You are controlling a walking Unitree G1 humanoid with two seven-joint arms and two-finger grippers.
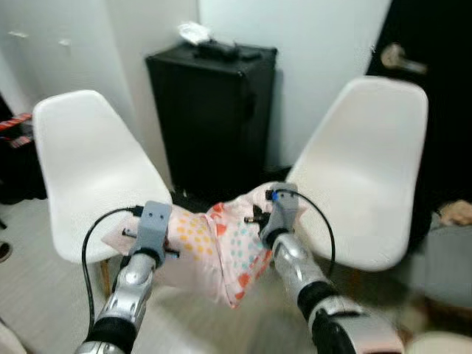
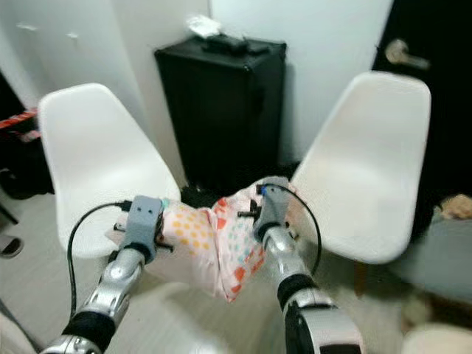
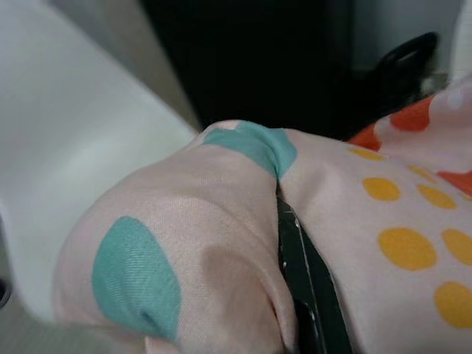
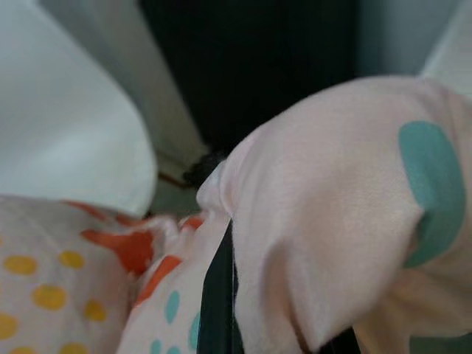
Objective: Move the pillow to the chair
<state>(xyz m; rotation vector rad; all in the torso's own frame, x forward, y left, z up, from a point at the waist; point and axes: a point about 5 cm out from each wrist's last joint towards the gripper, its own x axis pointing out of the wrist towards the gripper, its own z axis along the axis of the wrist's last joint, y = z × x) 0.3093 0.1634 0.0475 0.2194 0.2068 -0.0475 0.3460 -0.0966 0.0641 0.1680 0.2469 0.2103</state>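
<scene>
A pink pillow with orange, yellow and teal dots hangs between my two grippers, low in front of two white chairs. My left gripper is shut on its left end, close above the front edge of the left chair. In the left wrist view, pillow fabric bunches around one black finger. My right gripper is shut on the pillow's right end, beside the seat of the right chair. Cloth folds over a finger in the right wrist view. The fingertips are buried in the fabric.
A tall black cabinet stands against the white wall between the chairs, with small items on top. A dark door with a metal handle is at the far right. Dark clutter sits at the left edge, above grey floor.
</scene>
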